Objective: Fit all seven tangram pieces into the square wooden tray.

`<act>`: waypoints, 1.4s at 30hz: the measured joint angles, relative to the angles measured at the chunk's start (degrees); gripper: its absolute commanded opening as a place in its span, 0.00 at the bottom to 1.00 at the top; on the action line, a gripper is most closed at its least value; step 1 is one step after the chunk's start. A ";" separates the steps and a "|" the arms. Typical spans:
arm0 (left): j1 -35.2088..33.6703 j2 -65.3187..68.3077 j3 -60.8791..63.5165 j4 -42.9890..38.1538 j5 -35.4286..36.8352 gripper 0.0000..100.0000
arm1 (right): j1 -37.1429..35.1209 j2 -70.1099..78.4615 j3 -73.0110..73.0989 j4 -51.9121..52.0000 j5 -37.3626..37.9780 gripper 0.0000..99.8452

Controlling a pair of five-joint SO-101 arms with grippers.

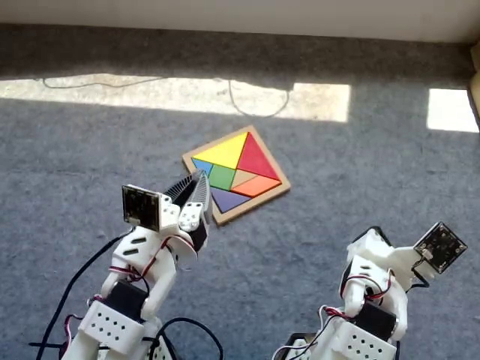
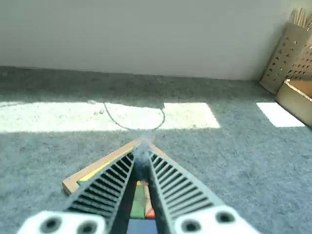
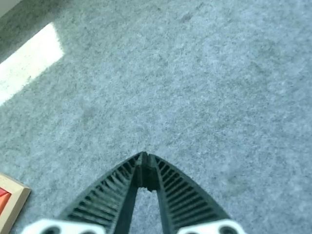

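The square wooden tray (image 1: pixel 277 193) lies turned like a diamond on the grey carpet, filled edge to edge. In it lie a yellow triangle (image 1: pixel 223 152), a red triangle (image 1: pixel 256 159), a blue piece (image 1: pixel 202 166), a green piece (image 1: pixel 222 177), a tan piece (image 1: pixel 243 178), an orange piece (image 1: pixel 258 186) and a purple piece (image 1: pixel 228 199). My left gripper (image 1: pixel 199 178) hovers shut over the tray's near left edge; in the left wrist view its tips (image 2: pixel 142 150) meet above the tray (image 2: pixel 90 170). My right gripper (image 3: pixel 145 157) is shut over bare carpet, with a tray corner (image 3: pixel 10 204) off to one side.
A thin cable (image 1: pixel 251 101) loops across the sunlit strip behind the tray. A perforated board and a cardboard box (image 2: pixel 291 61) stand against the wall at the far right. The right arm (image 1: pixel 375 289) sits folded back at the near right.
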 measured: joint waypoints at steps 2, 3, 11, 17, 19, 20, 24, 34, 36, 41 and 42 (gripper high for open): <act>-0.26 -2.81 0.18 -0.26 -2.11 0.01 | -0.09 0.00 0.00 0.00 0.00 0.01; -0.18 -4.04 0.18 -0.35 -3.16 0.01 | -0.44 0.00 0.00 0.00 0.00 0.01; -5.54 -10.73 0.18 4.13 -10.73 0.01 | -8.09 0.00 0.00 3.60 0.00 0.01; -19.87 -12.31 0.26 12.04 -12.48 0.01 | -12.40 0.00 0.00 6.42 0.00 0.01; -25.14 -12.31 0.26 14.51 -12.57 0.01 | -12.66 0.00 0.00 7.12 0.00 0.01; -27.60 -12.31 0.26 16.18 -12.57 0.01 | -12.75 0.00 0.00 7.12 0.00 0.01; -32.62 -12.31 0.26 26.11 -12.57 0.01 | -12.84 0.00 0.00 7.12 0.00 0.01; -32.62 -12.31 0.26 45.63 -12.57 0.01 | -12.84 0.00 0.00 8.70 0.00 0.01; -32.62 -12.31 0.26 48.44 -12.57 0.01 | -12.84 0.00 0.00 11.43 0.00 0.01; -32.62 -12.31 0.26 55.91 -12.57 0.01 | -12.84 0.00 0.00 17.14 0.00 0.01; -32.70 -12.31 0.26 57.14 -12.57 0.01 | -12.84 0.00 0.00 17.41 0.00 0.01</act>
